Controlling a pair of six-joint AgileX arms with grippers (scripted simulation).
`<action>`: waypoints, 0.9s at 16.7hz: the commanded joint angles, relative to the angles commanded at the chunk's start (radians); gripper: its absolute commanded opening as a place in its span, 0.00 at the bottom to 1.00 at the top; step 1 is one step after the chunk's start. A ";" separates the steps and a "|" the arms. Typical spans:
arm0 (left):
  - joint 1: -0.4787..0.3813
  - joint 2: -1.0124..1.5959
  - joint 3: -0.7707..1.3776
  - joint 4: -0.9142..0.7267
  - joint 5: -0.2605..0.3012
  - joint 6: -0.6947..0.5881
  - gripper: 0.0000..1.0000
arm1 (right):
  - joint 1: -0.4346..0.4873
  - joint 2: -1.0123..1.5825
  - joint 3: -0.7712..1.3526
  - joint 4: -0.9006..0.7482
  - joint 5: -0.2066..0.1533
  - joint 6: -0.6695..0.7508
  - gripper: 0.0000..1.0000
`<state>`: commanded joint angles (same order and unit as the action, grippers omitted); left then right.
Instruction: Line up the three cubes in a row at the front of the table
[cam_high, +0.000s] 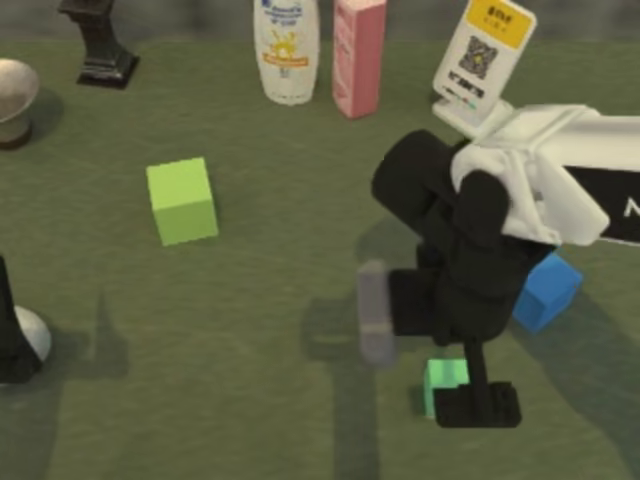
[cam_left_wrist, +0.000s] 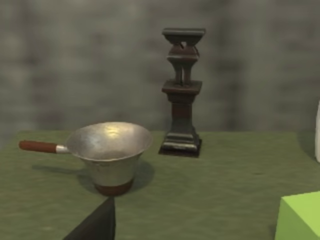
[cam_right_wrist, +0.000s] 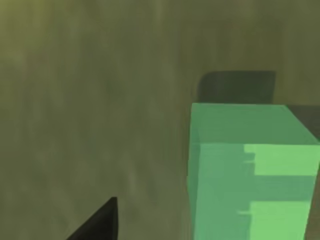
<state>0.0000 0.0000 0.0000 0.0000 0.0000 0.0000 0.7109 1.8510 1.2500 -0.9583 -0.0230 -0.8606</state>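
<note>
At the front right of the worktop (cam_high: 250, 400), the right end effector (cam_high: 430, 345) hangs over the small mint-green cube (cam_high: 442, 378), which sits on the surface near the front edge. One dark finger stands just beside that cube on its right, the other shows as a blurred grey bar well to its left, so the fingers look spread wide with nothing pinched; the right wrist view shows the mint cube (cam_right_wrist: 250, 175) close up, resting on the cloth. The blue cube (cam_high: 546, 290) lies behind and to the right of the mint one, partly under the arm, not level with it. The lime cube (cam_high: 182, 200) is far off at mid-left, well apart from both. Judgement: no row yet; at best the mint cube is roughly in place, blue and lime both remain to bring forward. The left end effector (cam_high: 12, 345) is parked at the left edge; cannot tell its fingers.
</note>
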 joint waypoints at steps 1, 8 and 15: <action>0.000 0.000 0.000 0.000 0.000 0.000 1.00 | 0.001 -0.013 0.022 -0.040 0.000 -0.002 1.00; 0.000 0.000 0.000 0.000 0.000 0.000 1.00 | 0.000 -0.046 0.070 -0.116 0.000 -0.004 1.00; 0.000 0.000 0.000 0.000 0.000 0.000 1.00 | -0.163 0.031 0.155 -0.134 0.010 0.227 1.00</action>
<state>0.0000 0.0000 0.0000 0.0000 0.0000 0.0000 0.5484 1.8818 1.4053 -1.0921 -0.0129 -0.6333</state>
